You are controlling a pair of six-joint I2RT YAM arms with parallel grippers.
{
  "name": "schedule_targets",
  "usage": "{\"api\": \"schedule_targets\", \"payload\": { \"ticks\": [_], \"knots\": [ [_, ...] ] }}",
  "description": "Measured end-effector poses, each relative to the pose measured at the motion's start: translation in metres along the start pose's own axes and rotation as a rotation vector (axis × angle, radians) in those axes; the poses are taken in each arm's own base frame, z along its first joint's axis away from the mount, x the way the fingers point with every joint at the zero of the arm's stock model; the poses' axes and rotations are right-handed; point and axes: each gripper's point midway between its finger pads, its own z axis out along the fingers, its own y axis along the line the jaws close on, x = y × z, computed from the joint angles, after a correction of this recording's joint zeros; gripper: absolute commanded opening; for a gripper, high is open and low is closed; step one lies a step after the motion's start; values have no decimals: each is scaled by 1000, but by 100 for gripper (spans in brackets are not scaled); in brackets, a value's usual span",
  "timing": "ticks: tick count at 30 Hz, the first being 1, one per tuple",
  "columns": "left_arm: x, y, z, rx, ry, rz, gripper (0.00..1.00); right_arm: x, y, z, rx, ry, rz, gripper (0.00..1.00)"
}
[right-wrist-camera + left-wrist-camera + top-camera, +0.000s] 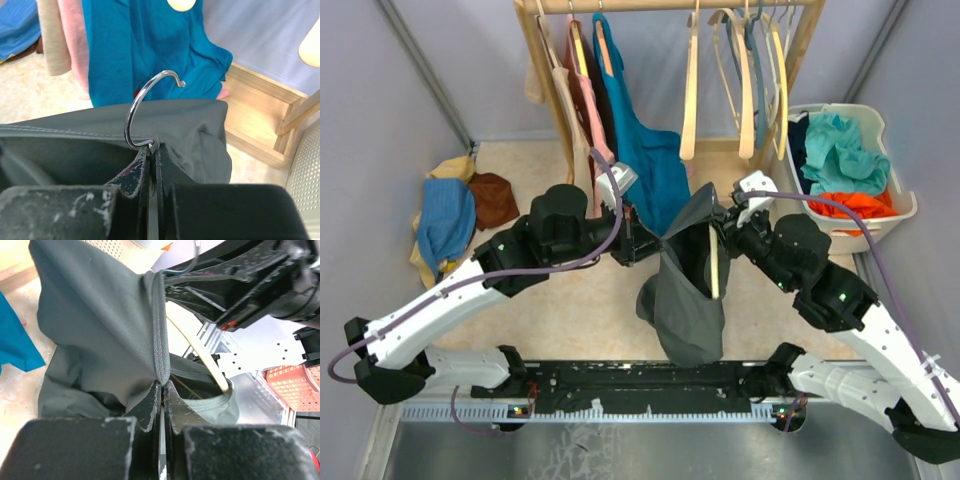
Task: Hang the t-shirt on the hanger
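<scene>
Left wrist view: the left pincer point(162, 390) is clenched on the t-shirt point(95, 325) at its ribbed edge, pulling the opening wide for the hanger point(200, 357) beside it. Opposite, the right pincer point(151, 150) grips the hanger below its hook point(145, 95), bracing it inside the shirt.

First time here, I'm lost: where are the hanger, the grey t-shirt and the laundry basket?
hanger point(128, 116): right wrist view, metal hook.
t-shirt point(688, 320): top view, hanging body.
laundry basket point(880, 226): top view, front wall.
</scene>
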Motion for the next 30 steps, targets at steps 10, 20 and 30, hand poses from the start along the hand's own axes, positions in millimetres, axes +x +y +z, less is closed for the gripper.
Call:
{"api": "schedule_targets", "payload": {
  "ticks": [10, 20, 30],
  "knots": [
    [-22, -19, -2, 54, -9, 27, 3, 0, -3, 22, 93, 5, -8, 0],
    [-9, -31, 20, 155, 36, -10, 4, 0, -15, 28, 244, 2, 35, 0],
    [-5, -38, 31, 234, 9, -78, 9, -3, -23, 34, 349, -32, 157, 0]
  ]
}}
